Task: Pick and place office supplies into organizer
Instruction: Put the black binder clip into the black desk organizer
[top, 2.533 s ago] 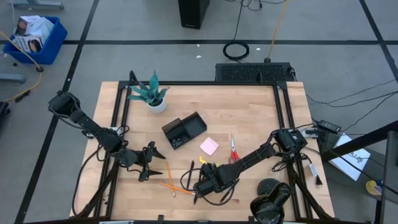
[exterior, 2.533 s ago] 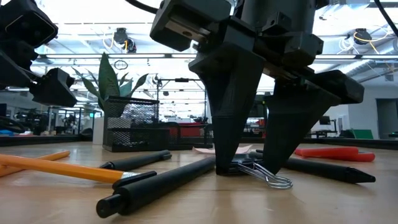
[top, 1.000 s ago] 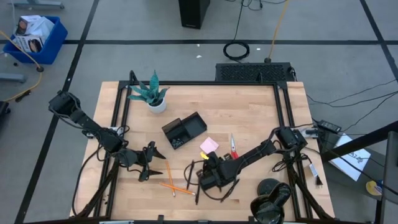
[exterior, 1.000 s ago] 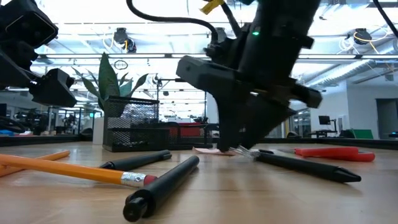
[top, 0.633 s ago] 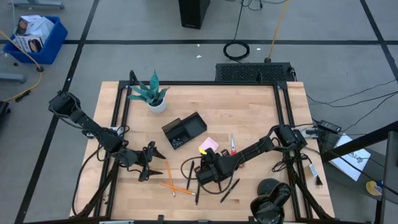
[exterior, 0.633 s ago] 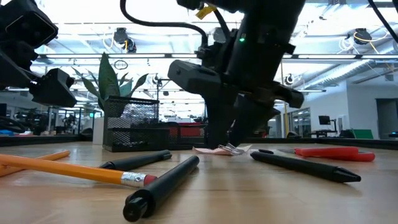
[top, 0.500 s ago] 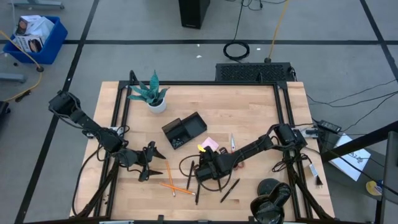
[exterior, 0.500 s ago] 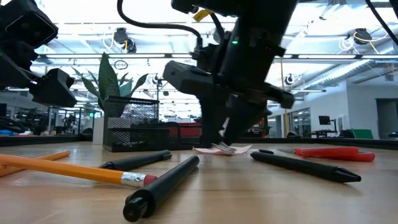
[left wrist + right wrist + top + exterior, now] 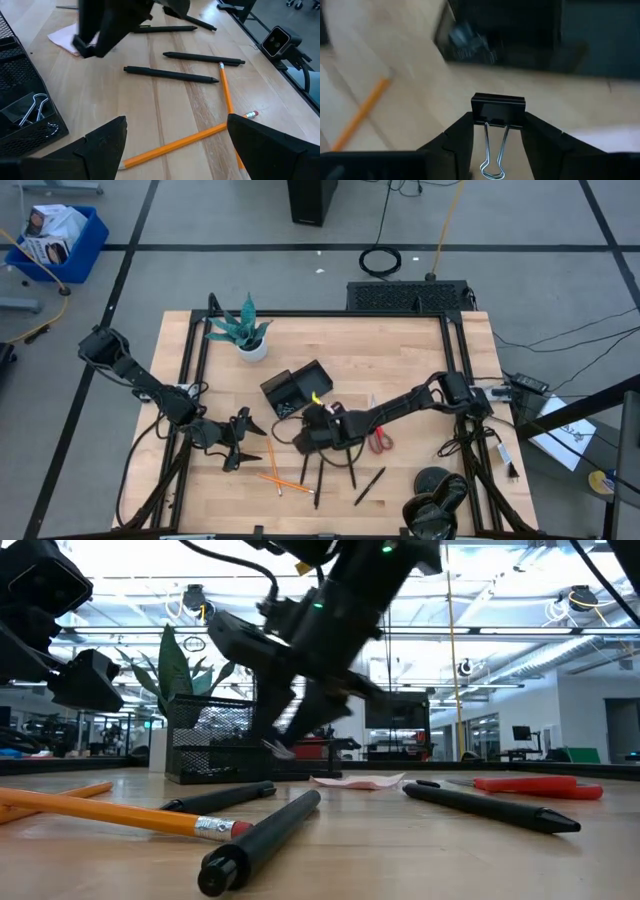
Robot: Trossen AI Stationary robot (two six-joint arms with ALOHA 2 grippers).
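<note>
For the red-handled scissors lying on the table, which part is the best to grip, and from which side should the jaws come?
Probably the closed blades just above the handles, coming straight down from above. The red-handled scissors lie flat on the table, handles toward the front edge, blades pointing away; the blades look narrow enough to pinch across, while the loops are wide.

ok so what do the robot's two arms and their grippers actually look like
Both arms are dark, jointed and slim, with black cables looping beside them. The left gripper and right gripper each end in two black, wedge-shaped fingers. A small yellow tag sits by the right wrist, and a green light glows on that arm.
</note>
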